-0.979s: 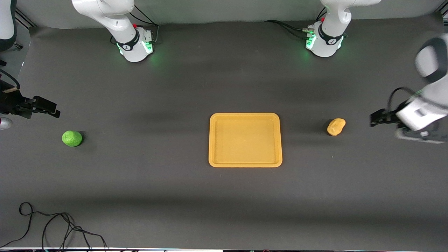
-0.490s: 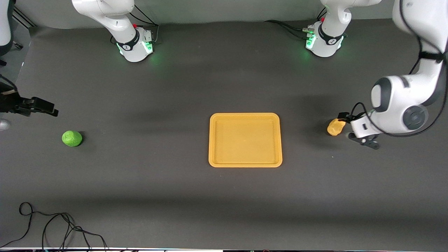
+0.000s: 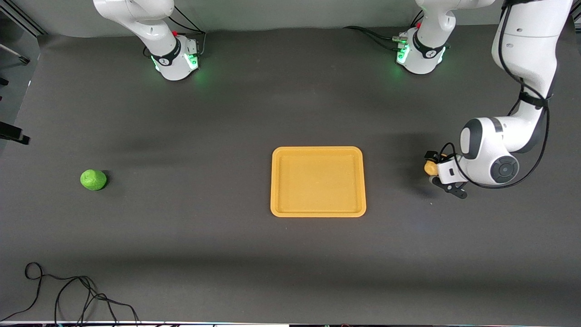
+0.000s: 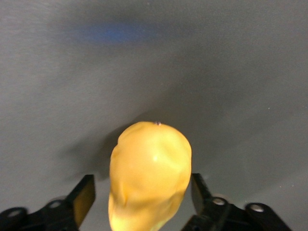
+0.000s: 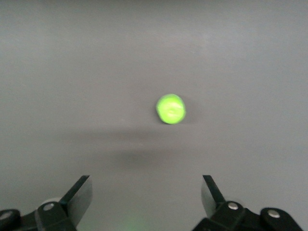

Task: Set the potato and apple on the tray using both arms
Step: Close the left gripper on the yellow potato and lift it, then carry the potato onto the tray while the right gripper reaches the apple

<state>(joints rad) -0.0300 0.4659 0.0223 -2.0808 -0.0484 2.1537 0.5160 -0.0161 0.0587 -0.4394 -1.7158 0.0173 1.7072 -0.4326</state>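
The yellow-tan potato (image 3: 429, 168) lies on the dark table beside the tray (image 3: 317, 149), toward the left arm's end. My left gripper (image 3: 432, 170) is down at it, open, with a finger on each side; in the left wrist view the potato (image 4: 150, 173) fills the gap between the fingers (image 4: 85, 195) of my left gripper (image 4: 143, 195). The green apple (image 3: 93, 180) lies toward the right arm's end. My right gripper (image 5: 147, 195) is open and empty, high above the apple (image 5: 171, 109). Only a black bit of it (image 3: 13, 135) shows in the front view.
The orange-yellow tray holds nothing. A black cable (image 3: 68, 290) lies looped on the table, nearer to the front camera than the apple. The two green-lit arm bases (image 3: 174, 59) (image 3: 420, 54) stand along the table's farthest edge.
My left gripper has swung in from the table's end and come down around the potato. My right gripper has drawn back almost out of the front view. Potato, apple and tray have not moved.
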